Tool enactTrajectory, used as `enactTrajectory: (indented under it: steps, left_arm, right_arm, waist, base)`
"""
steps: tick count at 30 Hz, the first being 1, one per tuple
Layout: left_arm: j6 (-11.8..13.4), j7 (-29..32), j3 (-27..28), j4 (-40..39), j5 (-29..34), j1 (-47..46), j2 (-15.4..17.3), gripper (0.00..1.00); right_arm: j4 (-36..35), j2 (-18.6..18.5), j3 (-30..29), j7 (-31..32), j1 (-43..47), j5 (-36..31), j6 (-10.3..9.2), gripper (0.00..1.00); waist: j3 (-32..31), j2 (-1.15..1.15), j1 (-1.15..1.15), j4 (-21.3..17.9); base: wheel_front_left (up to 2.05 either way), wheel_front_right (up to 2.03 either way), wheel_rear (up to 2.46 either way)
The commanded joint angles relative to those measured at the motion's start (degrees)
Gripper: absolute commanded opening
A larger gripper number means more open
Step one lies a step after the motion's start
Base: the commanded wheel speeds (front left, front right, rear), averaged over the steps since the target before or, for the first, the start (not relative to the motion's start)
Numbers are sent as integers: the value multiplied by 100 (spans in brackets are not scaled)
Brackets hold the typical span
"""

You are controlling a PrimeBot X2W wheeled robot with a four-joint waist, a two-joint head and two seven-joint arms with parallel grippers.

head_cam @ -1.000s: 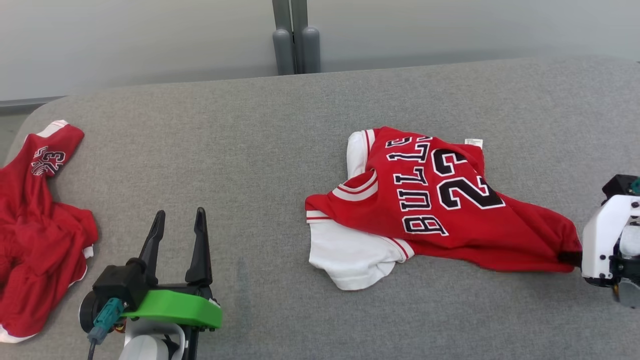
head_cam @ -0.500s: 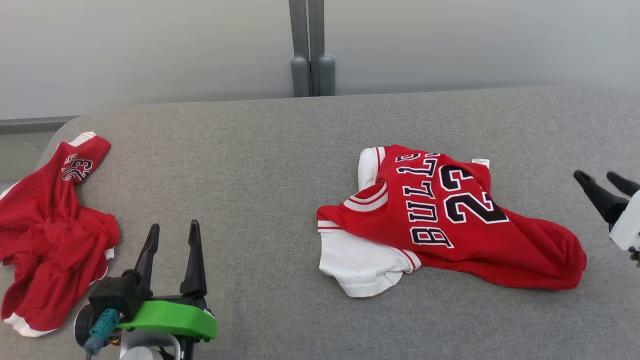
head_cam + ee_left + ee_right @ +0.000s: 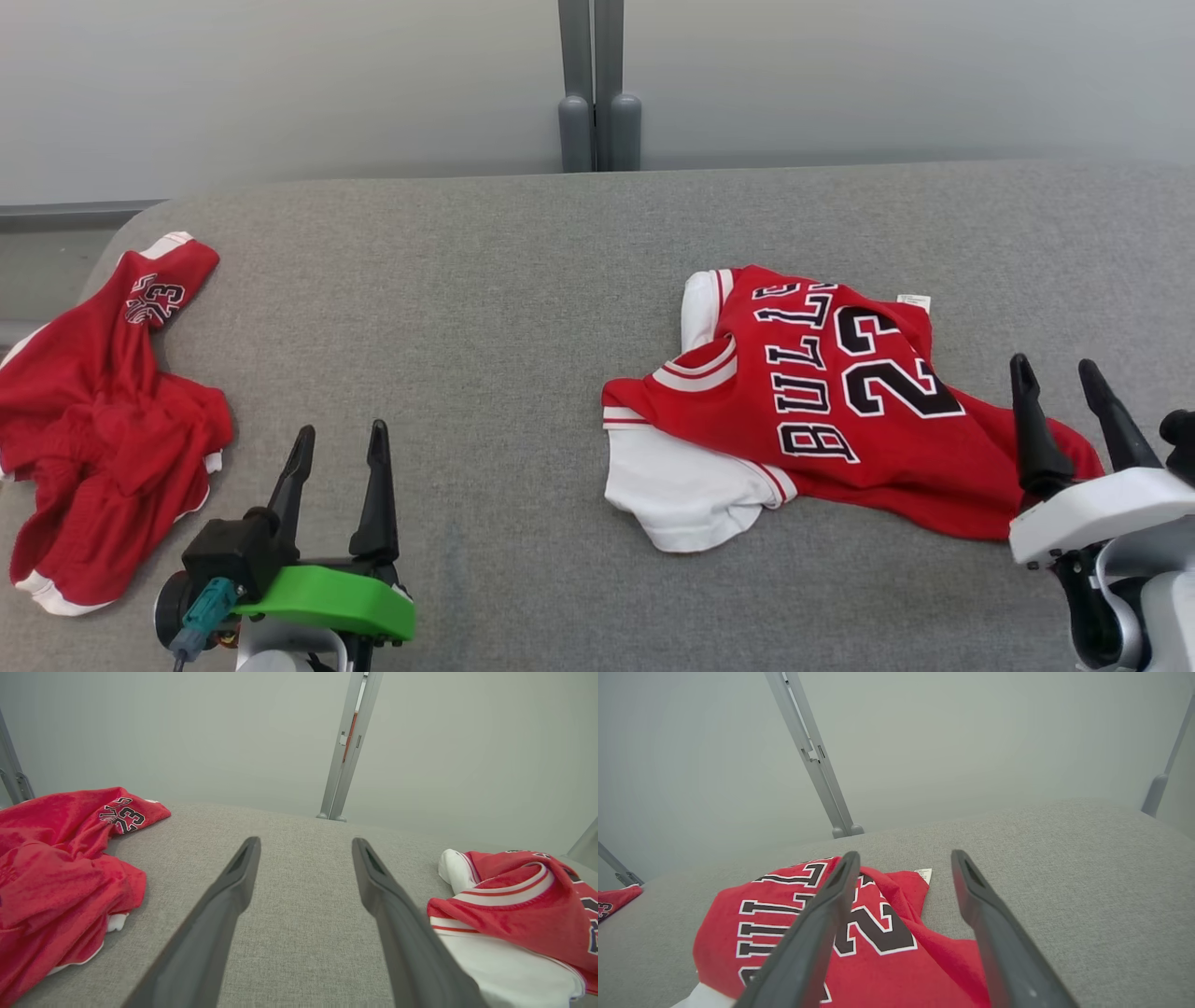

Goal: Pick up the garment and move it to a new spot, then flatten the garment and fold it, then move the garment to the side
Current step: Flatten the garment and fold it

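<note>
Looking down from the head view, you have the jersey [image 3: 840, 411] lying crumpled on the gray padded surface [image 3: 523, 308], right of centre. Its BULLS 23 print faces up, a white sleeve [image 3: 672, 485] spills toward the robot, and a small white label [image 3: 913, 301] sits at its far edge.

Your right gripper [image 3: 1053, 364] stands at the jersey's right end with its two fingers spread apart and nothing between them. Its inner finger overlaps the red hem in that view. It looks to be above the cloth rather than in it, though the angle does not settle that. The right wrist view looks along those fingers: one crosses the black numerals, the other lies over bare gray fabric, and the label shows just past the gap. That view also gives you a slanted metal pole [image 3: 1157, 788] at its right edge.

Your left gripper [image 3: 341, 429] sits at the lower left, fingers likewise apart and empty, over bare surface and well apart from the jersey. Its wrist view brings the jersey's red-and-white collar trim close on the right. On the left it shows the folds of a second red garment [image 3: 56, 868], heaped at the surface's left end with a small 23 mark on top.
</note>
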Motion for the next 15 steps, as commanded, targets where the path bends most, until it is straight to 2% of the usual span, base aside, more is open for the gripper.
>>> enactTrajectory:
  steps: [1, 4, 6, 12, 15]
  left_arm:
    - [-23, 10, -28, 26, -23, -56, 39, 100]
    - [-53, 42, -89, 28, -68, -112, 56, 100]
    - [-90, 241, -190, 33, -371, -126, 43, 100]
    - [-166, 2047, -1201, 322, -1169, -424, 68, 100]
    - [-171, 2824, -1794, 253, -1881, -614, 151, 100]
  right_arm:
    - [88, 58, 31, -113, 59, -42, 2, 100]
    - [243, 30, 86, -255, -89, 1, 2, 100]
    - [296, 32, 119, -311, -157, -5, 2, 100]
    - [394, -8, 186, -321, -358, -44, 2, 100]
    - [472, -71, 290, -272, -441, -70, 2, 100]
  waist:
    - [17, 0, 0, -50]
    - [37, 0, 0, -153]
    - [57, 0, 0, -227]
    - [244, 0, 0, -422]
    - [337, 0, 0, -542]
  base:
    - [0, 0, 0]
    - [0, 0, 0]
    - [0, 0, 0]
    - [0, 0, 0]
    - [0, 0, 0]
